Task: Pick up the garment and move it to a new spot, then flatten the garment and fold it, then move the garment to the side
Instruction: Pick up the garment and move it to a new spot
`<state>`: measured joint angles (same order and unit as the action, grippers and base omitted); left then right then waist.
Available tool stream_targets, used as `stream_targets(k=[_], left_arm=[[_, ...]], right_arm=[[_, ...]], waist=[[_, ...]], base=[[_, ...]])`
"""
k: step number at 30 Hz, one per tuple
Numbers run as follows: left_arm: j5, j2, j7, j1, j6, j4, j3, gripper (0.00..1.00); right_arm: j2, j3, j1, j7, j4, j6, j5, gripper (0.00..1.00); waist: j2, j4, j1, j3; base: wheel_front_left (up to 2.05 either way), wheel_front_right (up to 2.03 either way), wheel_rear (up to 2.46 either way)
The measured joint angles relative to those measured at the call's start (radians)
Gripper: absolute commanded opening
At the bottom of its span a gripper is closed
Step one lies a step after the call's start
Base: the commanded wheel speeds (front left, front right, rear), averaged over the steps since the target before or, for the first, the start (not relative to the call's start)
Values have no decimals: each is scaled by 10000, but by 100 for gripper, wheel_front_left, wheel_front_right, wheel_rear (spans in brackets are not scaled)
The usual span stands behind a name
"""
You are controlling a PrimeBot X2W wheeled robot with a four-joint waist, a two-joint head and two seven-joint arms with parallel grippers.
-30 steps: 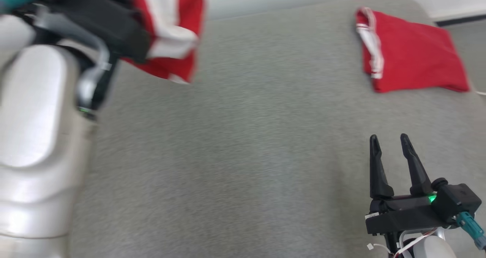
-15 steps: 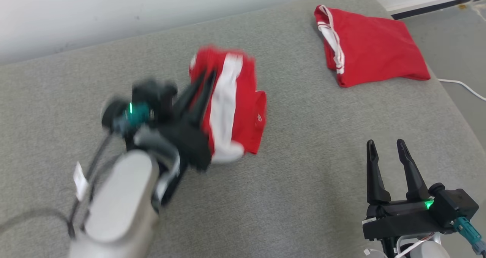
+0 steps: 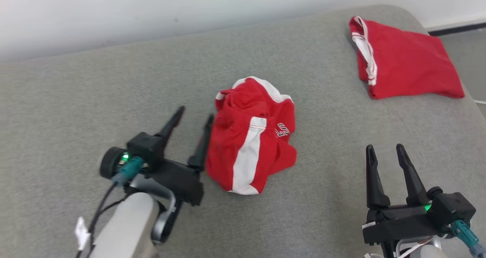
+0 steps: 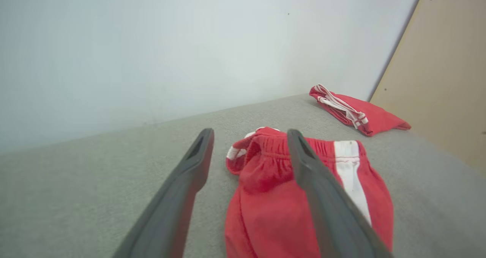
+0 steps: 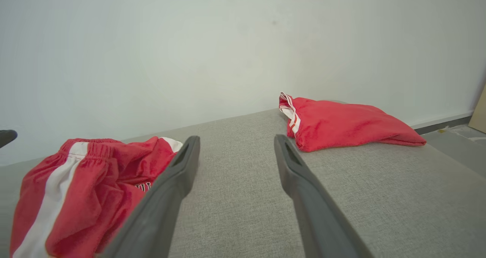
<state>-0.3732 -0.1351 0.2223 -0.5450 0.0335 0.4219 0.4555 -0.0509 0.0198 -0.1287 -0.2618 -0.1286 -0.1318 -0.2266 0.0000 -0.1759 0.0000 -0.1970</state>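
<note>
The garment (image 3: 252, 136), red shorts with a white side stripe, lies crumpled in a heap near the middle of the grey cushioned surface (image 3: 114, 83). My left gripper (image 3: 195, 115) stands open just left of the heap, its right finger above the table and clear of the cloth, nothing between its fingers. In the left wrist view the garment (image 4: 273, 197) lies under and beyond the right finger. My right gripper (image 3: 383, 148) is open and empty at the lower right, well apart from the heap. In the right wrist view the garment (image 5: 83, 186) sits at the left of the right gripper (image 5: 233, 140).
A second red garment (image 3: 402, 60), folded, lies at the far right corner of the surface, also seen as the folded garment (image 5: 341, 123) ahead of my right gripper. A white wall (image 3: 152, 11) runs behind. The floor and a white cable (image 3: 480, 101) lie past the right edge.
My left gripper came down with the garment, opened and let it go; the shorts now lie in a heap on the surface. The head camera shifted. My right gripper stayed put.
</note>
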Motion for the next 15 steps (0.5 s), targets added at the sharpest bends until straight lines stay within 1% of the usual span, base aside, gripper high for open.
stream_targets(k=[3,8,12,15], left_arm=[[40,-330,251,101,-173,-251,-384,100],[117,-941,376,842,-499,-865,-1131,100],[230,-1352,407,1643,-696,-1756,-1887,100],[274,-1519,414,2538,-863,-2353,-2462,100]], right_arm=[[6,-4,114,0,19,0,75,100],[2,-38,336,0,33,0,174,100],[-13,-4,502,-12,15,0,209,100],[-23,19,616,-13,-2,0,221,100]], waist=[[0,296,0,183],[0,824,-1,534],[0,1227,-1,857],[0,1491,-1,1114]], base=[[0,0,0],[0,0,0],[0,0,0],[0,0,0]])
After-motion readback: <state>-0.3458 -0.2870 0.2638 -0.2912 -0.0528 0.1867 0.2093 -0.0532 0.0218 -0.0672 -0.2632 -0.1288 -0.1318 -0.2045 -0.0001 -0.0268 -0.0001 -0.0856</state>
